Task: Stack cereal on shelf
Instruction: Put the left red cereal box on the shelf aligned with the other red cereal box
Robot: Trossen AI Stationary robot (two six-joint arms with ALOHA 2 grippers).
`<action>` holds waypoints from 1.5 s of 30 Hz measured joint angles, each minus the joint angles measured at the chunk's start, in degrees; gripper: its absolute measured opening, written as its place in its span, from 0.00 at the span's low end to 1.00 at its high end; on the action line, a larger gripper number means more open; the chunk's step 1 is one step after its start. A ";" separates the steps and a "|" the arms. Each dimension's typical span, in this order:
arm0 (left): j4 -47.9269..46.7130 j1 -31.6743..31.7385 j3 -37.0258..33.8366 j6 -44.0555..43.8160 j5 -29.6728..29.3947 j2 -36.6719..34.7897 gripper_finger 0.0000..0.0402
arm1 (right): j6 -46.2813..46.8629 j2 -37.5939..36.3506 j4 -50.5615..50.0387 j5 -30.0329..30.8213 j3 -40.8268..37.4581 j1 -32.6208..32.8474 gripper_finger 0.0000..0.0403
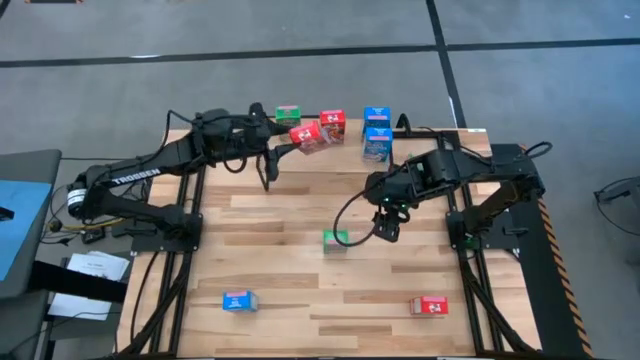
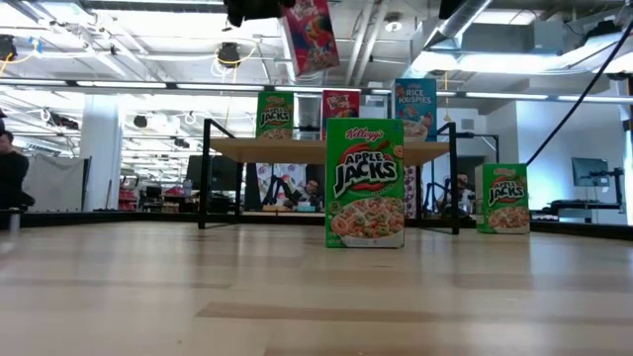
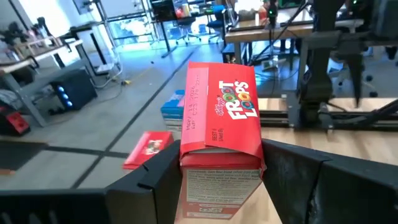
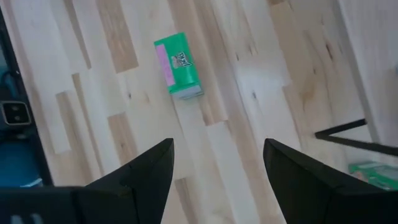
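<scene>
My left gripper is shut on a red Froot Loops cereal box, high in the air at the far side, just in front of the shelf. On the shelf stand a green box, a red box and a blue box. My right gripper hangs open above the table, pointing steeply down, beside a green box that stands upright on its base mid-table. My left gripper pinches the red box between its two fingers, one on each broad face, at the box's near end. The fingers reach nearly level toward the right and lie along the box. The box is lifted clear and hangs tilted.
A blue box and a red box lie near the table's front edge. Another green box stands by the shelf's right leg, and a second blue box sits at the shelf's right end. Bare wood lies between them.
</scene>
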 joint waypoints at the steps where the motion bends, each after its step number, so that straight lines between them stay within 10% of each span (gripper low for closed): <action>1: 0.06 0.83 0.00 0.56 0.86 0.02 0.45 | 0.99 0.00 0.04 0.00 0.00 0.12 0.67; 22: 0.16 6.94 0.00 -0.96 17.95 8.03 0.45 | 15.18 0.00 4.33 5.07 0.00 3.12 0.67; 45: 7.38 7.23 0.00 -2.72 15.25 16.63 0.45 | 14.36 0.00 6.71 4.92 0.02 5.55 0.67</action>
